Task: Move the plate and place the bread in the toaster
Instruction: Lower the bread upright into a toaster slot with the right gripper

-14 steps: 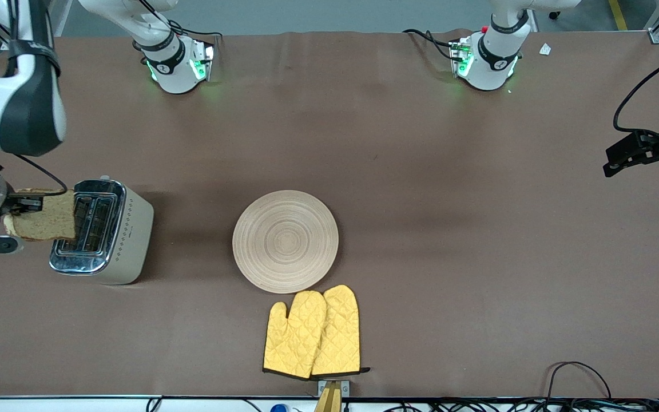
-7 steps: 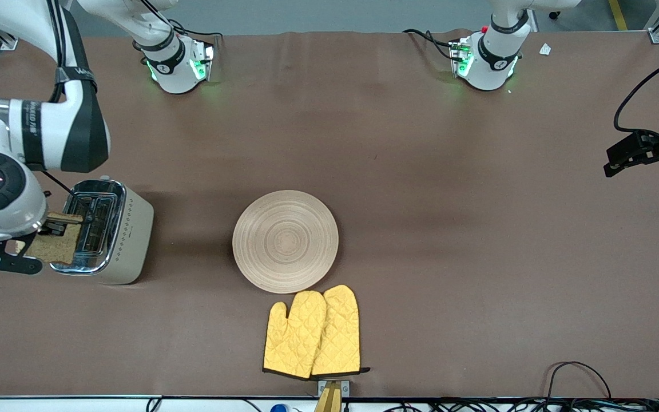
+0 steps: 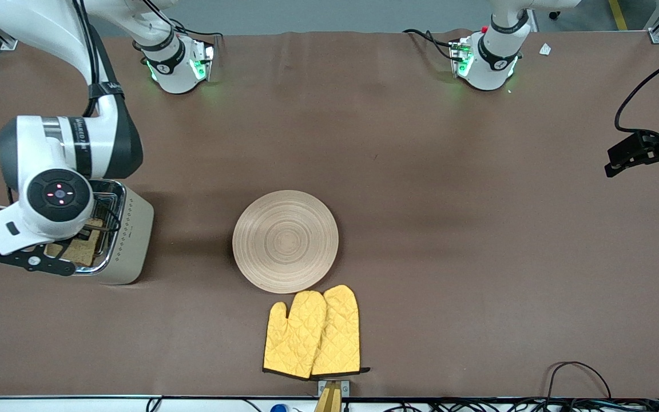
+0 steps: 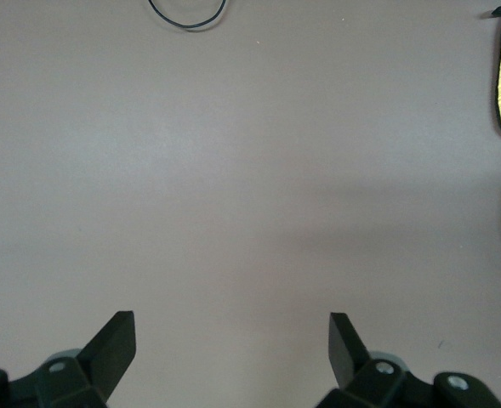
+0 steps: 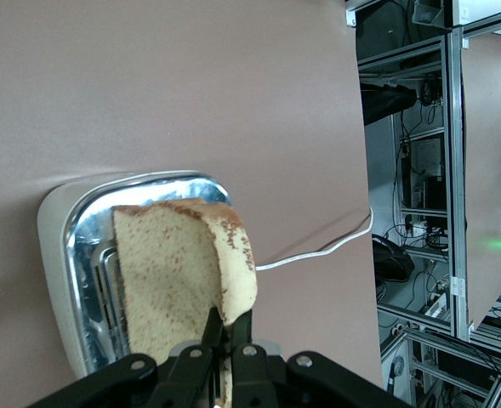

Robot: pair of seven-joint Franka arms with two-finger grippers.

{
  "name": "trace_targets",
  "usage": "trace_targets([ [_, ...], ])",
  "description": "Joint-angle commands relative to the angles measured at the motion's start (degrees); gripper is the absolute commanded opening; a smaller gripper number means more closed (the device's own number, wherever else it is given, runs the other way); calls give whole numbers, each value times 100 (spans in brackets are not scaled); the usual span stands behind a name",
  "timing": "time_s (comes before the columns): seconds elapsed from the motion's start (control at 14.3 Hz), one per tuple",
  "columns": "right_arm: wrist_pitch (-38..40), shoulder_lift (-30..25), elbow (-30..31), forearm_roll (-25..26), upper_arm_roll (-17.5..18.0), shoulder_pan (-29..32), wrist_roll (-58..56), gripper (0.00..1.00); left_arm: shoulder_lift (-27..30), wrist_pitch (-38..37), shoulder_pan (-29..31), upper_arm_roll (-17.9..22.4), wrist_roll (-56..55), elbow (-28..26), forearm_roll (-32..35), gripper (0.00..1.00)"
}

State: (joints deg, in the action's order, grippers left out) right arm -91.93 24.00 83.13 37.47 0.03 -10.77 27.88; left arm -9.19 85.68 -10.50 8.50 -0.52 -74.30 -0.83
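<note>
Moved: since a second ago the right arm has swung from beside the toaster to directly over it, carrying the bread from the toaster's outer side to above its chrome top.
Bread: squarish slice of pale cream bread with a brown crust (image 5: 182, 280), upright over the toaster's slots; whether its lower edge has entered a slot cannot be told.
Right gripper: right gripper (image 5: 227, 327), over the toaster, its two black fingers clenched on the slice's edge.
Toaster: two-slot toaster with cream-beige sides and a shiny chrome top (image 3: 129, 240), at the right arm's end of the table, mostly hidden in the front view under the arm's wrist; a white power cord (image 5: 318, 251) trails away from it.
Plate: large round pale wooden plate with concentric ring grooves (image 3: 285, 241), mid-table, well apart from the toaster, bare.
Mitts: pair of yellow quilted oven mitts (image 3: 313, 332), just beside the plate, nearer the front camera.
Left gripper: left gripper (image 4: 231, 340), waiting above bare table at the left arm's end, fingers spread wide, holding nothing.
</note>
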Motion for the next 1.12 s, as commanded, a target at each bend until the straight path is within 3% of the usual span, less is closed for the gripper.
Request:
trace_targets([
  [0.0,-80,-457,668,243,-3,-144,332,0,75,-17,4,20,-18,-49,-92,100],
  [1.05,-379,-1126,1671,621,6,-294,604,0,75,-8,-5,20,-62,-49,-84,100],
])
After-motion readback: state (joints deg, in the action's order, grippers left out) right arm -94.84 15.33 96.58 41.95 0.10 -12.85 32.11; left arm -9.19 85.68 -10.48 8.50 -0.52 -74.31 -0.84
